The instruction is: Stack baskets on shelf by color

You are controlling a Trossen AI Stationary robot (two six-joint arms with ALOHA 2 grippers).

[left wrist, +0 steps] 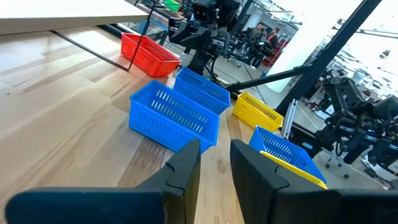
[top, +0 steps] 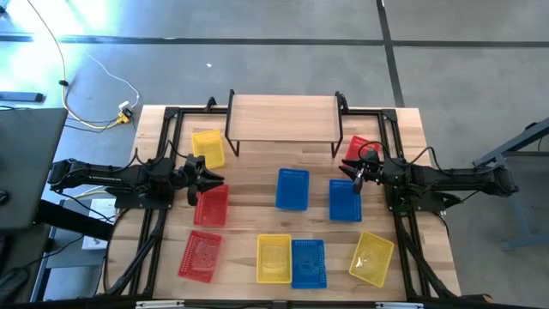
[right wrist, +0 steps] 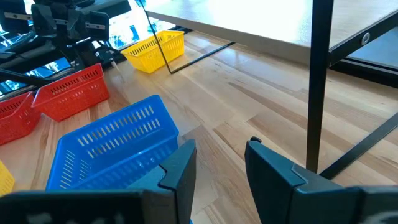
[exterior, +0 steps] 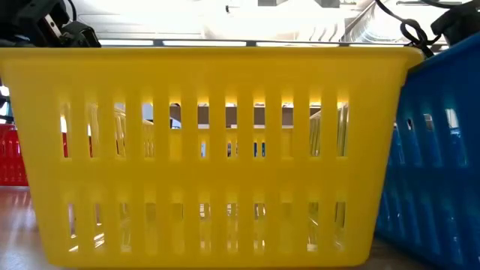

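Observation:
Nine mesh baskets sit on their bottoms on the tabletop in the high view: red ones (top: 211,204) (top: 200,255) (top: 360,150), yellow ones (top: 208,148) (top: 274,257) (top: 372,257), blue ones (top: 292,189) (top: 345,199) (top: 308,262). The light-wood shelf (top: 283,116) stands at the far edge with nothing on it. My left gripper (top: 210,176) hovers open over the far end of a red basket, between it and the yellow one. My right gripper (top: 350,172) is open just beyond the far end of a blue basket (right wrist: 112,146).
The shelf's thin black leg (right wrist: 317,81) stands close beside my right gripper. In the low view a yellow basket (exterior: 202,150) fills the picture, with a blue one (exterior: 442,150) on its right. Bare wood lies between the shelf and the middle baskets.

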